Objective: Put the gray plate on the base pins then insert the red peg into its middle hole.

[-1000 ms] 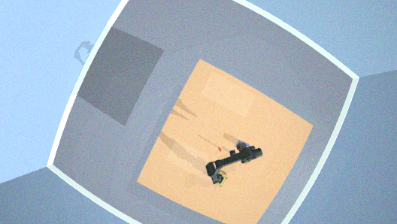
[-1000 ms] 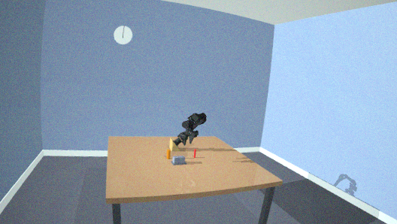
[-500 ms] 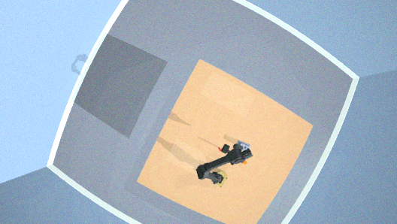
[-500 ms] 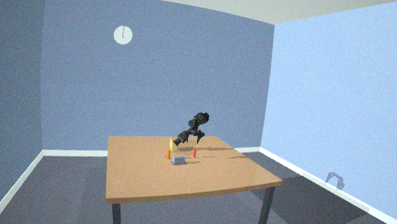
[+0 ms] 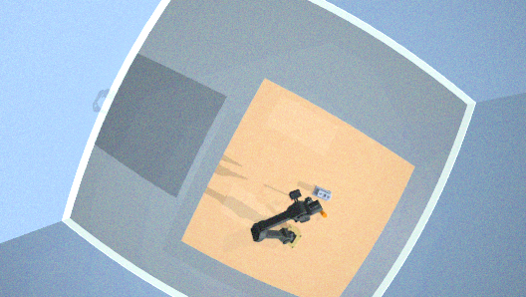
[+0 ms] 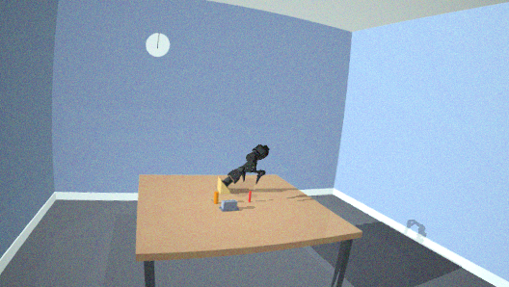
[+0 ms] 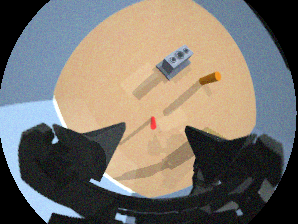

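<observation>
The gray plate (image 7: 173, 62) lies over the base (image 7: 164, 71) and looks level, with three round hole marks on top. Plate and base show as one gray block (image 5: 323, 192) (image 6: 229, 205) in the top and exterior views; how closely they are seated is too small to tell. The red peg (image 6: 250, 196) (image 7: 153, 123) stands upright on the table, apart from the block; it is mostly hidden by the arm in the top view. My gripper (image 6: 251, 181) (image 7: 156, 127) is open and empty above the peg, which shows between the fingertips in the wrist view.
An orange cylinder (image 5: 324, 214) (image 6: 216, 197) (image 7: 211, 78) stands on the wooden table (image 5: 369, 174) (image 6: 183, 231) near the gray block. A yellow piece (image 5: 297, 241) (image 6: 222, 186) is at the arm's foot. Long shadows of the arm cross the table.
</observation>
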Controlling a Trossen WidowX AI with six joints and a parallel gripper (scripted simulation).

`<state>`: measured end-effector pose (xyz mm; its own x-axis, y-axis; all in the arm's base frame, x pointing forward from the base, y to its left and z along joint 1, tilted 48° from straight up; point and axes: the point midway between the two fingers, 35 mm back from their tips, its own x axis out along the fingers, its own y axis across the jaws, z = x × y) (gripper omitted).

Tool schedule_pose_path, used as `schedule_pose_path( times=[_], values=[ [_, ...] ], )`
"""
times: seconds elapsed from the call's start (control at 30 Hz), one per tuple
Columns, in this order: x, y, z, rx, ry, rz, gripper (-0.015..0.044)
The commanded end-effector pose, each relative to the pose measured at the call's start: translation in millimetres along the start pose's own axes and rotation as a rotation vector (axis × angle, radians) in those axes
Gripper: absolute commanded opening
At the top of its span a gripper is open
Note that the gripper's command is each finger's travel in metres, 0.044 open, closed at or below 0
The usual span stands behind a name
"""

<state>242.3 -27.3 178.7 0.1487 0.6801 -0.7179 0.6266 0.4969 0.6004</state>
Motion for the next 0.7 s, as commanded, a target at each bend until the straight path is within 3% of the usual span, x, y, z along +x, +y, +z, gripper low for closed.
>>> schedule_pose_path(
  times=[0.0, 0.33, 0.47, 0.67],
  values=[
    [4, 0, -27, 0.346, 0.0, 0.008, 0.044],
    [4, 0, -27, 0.346, 0.0, 0.008, 0.044],
    [34, 1, -26, 0.401, 0.094, -0.013, 0.044],
    [37, 1, -27, 0.406, 0.102, -0.015, 0.044]
  ],
)
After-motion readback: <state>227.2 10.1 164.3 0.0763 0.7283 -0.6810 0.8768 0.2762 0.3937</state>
